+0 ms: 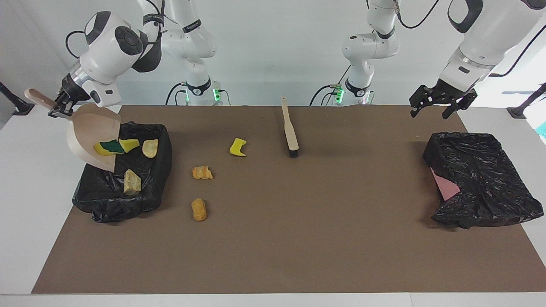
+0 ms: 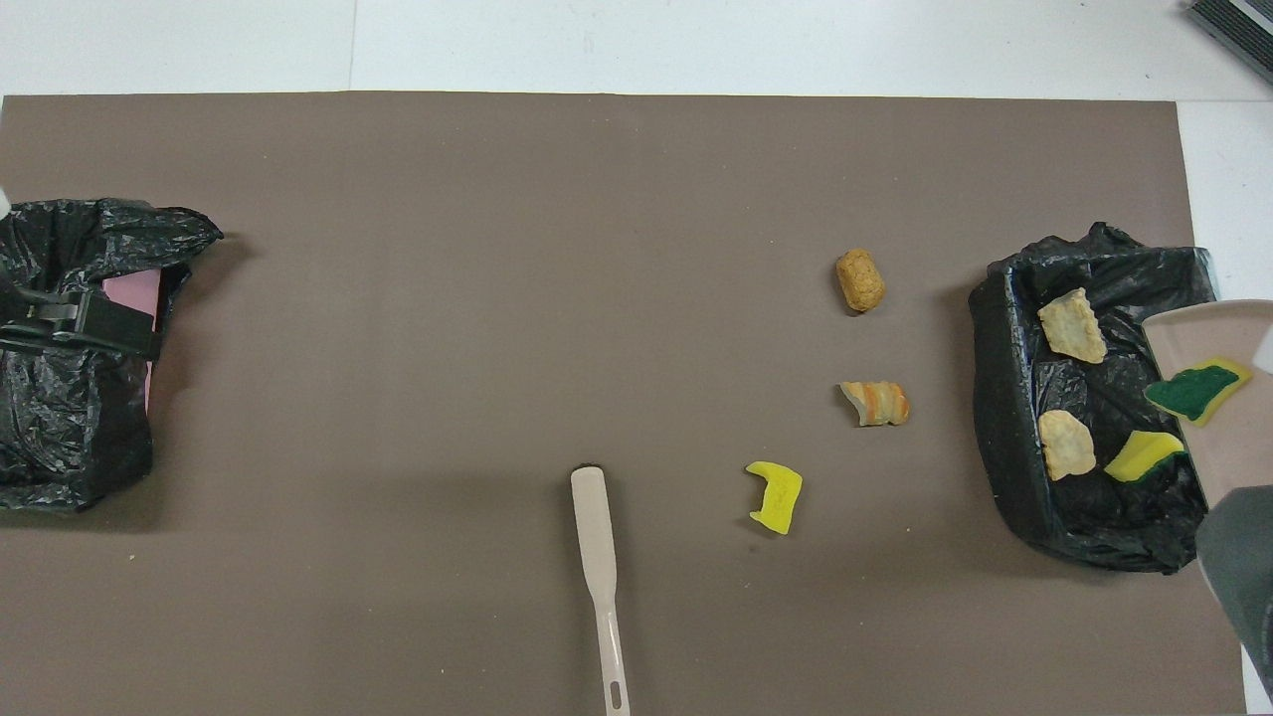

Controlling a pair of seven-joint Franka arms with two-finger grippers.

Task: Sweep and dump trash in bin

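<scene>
Dump stage, approx. half done. Right gripper, clamped on the dustpan handle, tilts it over the bin at the right arm's end. In bin: 2 pale lumps, 1 sponge; green-topped sponge on the pan lip. Left on mat: yellow sponge, 2 orange lumps, brush. Left gripper waits, fingers wide, empty, over the second bin.

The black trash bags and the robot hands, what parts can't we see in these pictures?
- Black bag-lined bin at the left arm's end: the crumpled bag hides its inside in the facing view; the picture's edge cuts it off in the overhead view.
- Right hand: out of the overhead view; only the grey arm shows at the corner.
- Tan plastic dustpan: cut off by the overhead view's edge.
- Left hand: mostly cut off in the overhead view.
</scene>
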